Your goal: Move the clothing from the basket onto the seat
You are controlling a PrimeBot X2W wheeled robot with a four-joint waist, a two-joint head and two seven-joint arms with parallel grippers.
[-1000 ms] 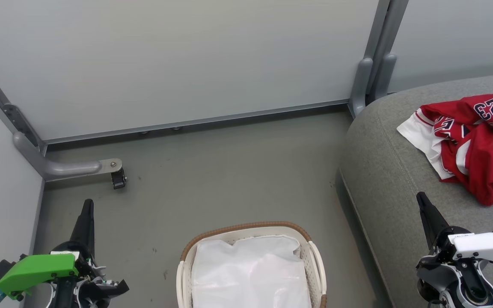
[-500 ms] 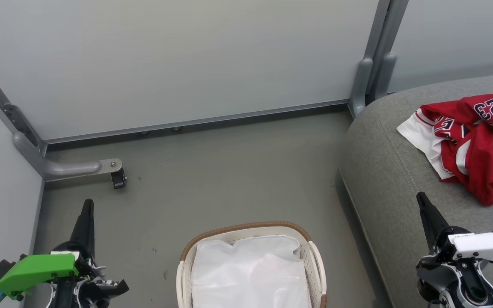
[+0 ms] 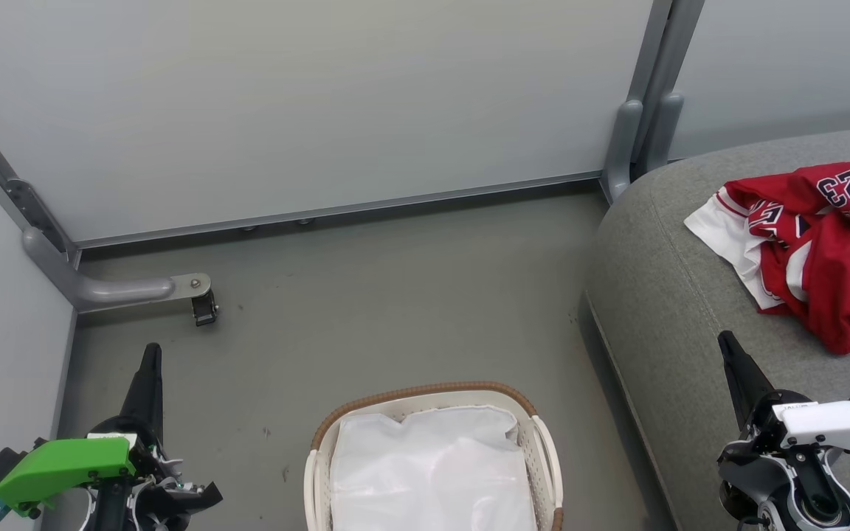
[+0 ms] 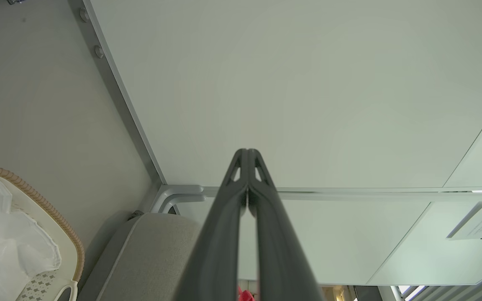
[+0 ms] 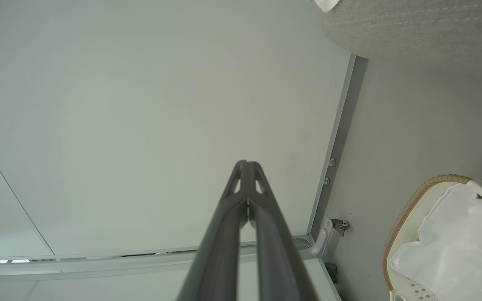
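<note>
The red clothing [image 3: 820, 251], a jersey with white trim and the number 23, lies crumpled on the grey seat [image 3: 676, 310] at the right. On the floor at the bottom centre stands the white basket [image 3: 432, 402] with a brown woven rim, holding a plain white sheet [image 3: 432, 472]. My left gripper [image 3: 150, 348] is shut and empty at the lower left, well left of the basket. My right gripper [image 3: 724, 337] is shut and empty over the seat's front part, below and left of the clothing. The basket [image 4: 52, 213] [image 5: 408, 209] and seat [image 4: 149, 255] [image 5: 412, 25] edge both wrist views.
Pale partition walls [image 3: 307, 103] close the back and left, with grey posts [image 3: 643, 110] at the corner beside the seat. A grey bracket with a small black caster [image 3: 204, 310] juts onto the floor at the left. Grey floor [image 3: 395, 295] lies between basket, wall and seat.
</note>
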